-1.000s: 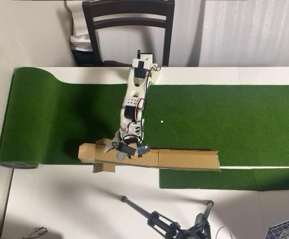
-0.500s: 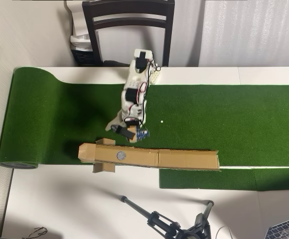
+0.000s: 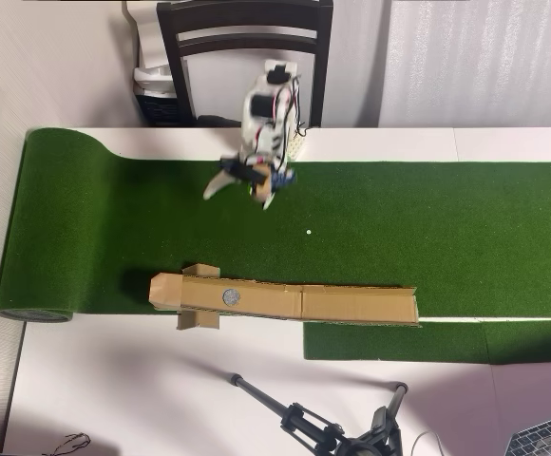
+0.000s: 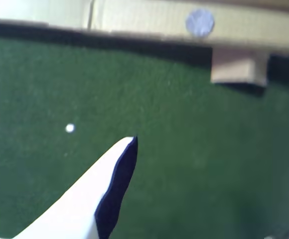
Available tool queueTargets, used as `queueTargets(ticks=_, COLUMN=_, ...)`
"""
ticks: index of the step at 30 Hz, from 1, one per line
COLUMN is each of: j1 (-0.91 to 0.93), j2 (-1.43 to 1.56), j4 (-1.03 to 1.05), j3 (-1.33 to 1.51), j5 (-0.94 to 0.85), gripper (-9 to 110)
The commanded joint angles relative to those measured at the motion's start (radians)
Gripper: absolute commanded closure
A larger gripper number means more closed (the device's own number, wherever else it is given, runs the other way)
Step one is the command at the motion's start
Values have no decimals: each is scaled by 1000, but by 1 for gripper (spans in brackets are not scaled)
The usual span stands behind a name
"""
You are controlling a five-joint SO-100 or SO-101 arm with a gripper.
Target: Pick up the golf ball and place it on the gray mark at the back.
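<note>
The golf ball shows in neither view. The gray mark is a speckled circle on the left part of a long cardboard strip at the near edge of the turf. It also shows in the wrist view, at the top. My gripper hovers over the far side of the green turf, well away from the mark, with its jaws spread apart and nothing between them. In the wrist view only one white finger with a dark pad shows, above bare turf.
A tiny white dot lies on the green turf, to the right of the gripper, and shows in the wrist view. A dark chair stands behind the arm. A tripod lies on the white table in front.
</note>
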Motion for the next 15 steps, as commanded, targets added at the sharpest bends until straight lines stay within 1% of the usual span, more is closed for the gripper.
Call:
queueTargets(ticks=1, j1=8, j2=261, j4=-18, j3=224, j5=61, gripper=42)
queueTargets(ticks=8, j1=8, j2=581, j4=-121, j3=551, j5=69, gripper=42)
queueTargets(ticks=11, j1=8, j2=709, j4=-141, j3=667, j5=112, gripper=42)
queueTargets(ticks=15, j1=8, j2=868, j4=-193, j3=798, j5=117, gripper=42)
